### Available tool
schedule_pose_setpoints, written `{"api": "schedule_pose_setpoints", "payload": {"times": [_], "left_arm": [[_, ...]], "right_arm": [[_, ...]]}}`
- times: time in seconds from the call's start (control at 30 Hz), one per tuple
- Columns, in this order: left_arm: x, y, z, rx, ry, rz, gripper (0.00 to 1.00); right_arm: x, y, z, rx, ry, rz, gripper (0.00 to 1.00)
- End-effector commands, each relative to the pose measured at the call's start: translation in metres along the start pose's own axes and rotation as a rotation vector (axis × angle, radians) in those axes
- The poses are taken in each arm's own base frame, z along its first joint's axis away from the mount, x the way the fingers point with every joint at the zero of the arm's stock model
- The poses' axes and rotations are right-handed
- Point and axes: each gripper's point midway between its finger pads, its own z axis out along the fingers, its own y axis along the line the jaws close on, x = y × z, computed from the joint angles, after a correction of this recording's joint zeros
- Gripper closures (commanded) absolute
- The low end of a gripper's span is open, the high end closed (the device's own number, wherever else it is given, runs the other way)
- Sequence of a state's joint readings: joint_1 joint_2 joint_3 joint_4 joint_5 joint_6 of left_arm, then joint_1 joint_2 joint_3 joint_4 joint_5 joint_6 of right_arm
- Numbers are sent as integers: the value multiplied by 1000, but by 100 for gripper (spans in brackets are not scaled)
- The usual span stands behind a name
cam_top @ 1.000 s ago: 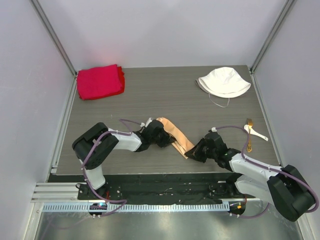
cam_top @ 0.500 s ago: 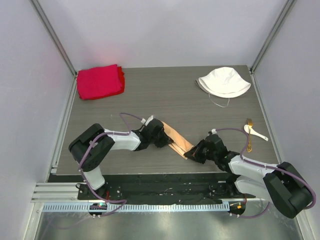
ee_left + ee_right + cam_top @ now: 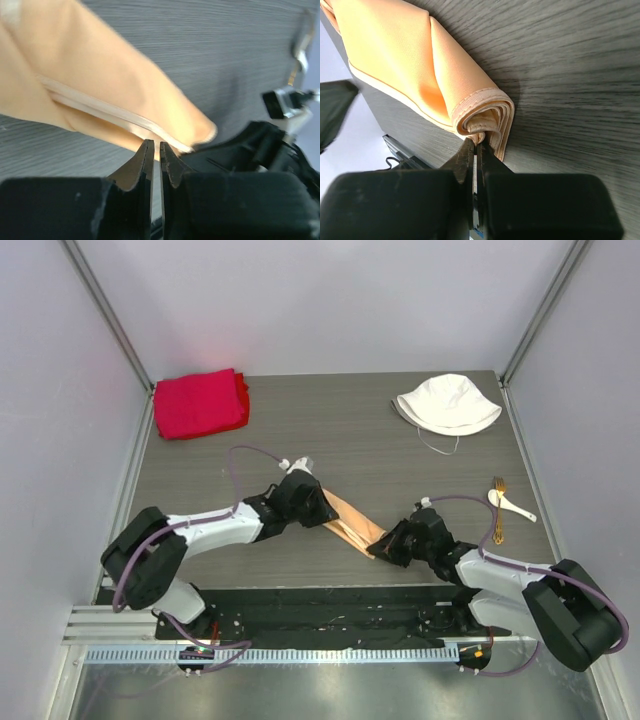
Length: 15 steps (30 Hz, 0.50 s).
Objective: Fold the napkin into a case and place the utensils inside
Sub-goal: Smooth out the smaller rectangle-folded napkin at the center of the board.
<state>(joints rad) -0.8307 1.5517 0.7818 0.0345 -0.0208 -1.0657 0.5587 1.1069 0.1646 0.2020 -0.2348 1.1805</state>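
A second on, the left arm (image 3: 215,527) has been swung out to the left and lifted higher over the bench (image 3: 420,455). The far end of the napkin (image 3: 352,524) has been drawn in beneath it, so a shorter strip is shown.

The napkin, folded into a narrow peach band, is laid near the front edge of the bench. Its long axis is run on a diagonal from far-left to near-right. It is spanned between the two arms, with the left jaws held above its middle and the right jaws at its near-right end.

In the left wrist view the left jaws are seen narrow, a thin slit between them and their tips over the pale hem. No cloth is seen nipped there. In the right wrist view the right jaws are pressed together on the layered end of the band, which appears to be held. No finished pocket can yet be made out.

The white spoon (image 3: 512,504) and a gold fork (image 3: 498,510) are left lying together well apart to the right, nearer the right arm (image 3: 500,570). That arm looks better placed to fetch them once the folding is done. A white hat (image 3: 447,403) and a red cloth (image 3: 200,402) are left at the far corners.
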Motion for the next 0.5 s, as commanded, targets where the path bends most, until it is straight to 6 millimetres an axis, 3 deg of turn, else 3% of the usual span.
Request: {"api": "schedule_pose_setpoints", "payload": {"times": [0.0, 0.13, 0.23, 0.3, 0.47], "left_arm": [[-12, -42, -25, 168, 3, 102, 87], [-11, -73, -13, 264, 66, 36, 90], [-9, -73, 8, 251, 87, 5, 93], [-3, -53, 24, 176, 112, 3, 94], [15, -5, 29, 71, 136, 8, 95]], "right_arm": [[8, -30, -1, 119, 31, -38, 99], [9, -31, -3, 121, 35, -53, 99], [8, -29, -3, 119, 35, -58, 99], [8, -28, -4, 118, 38, -62, 99], [3, -21, -7, 116, 23, -97, 99]]}}
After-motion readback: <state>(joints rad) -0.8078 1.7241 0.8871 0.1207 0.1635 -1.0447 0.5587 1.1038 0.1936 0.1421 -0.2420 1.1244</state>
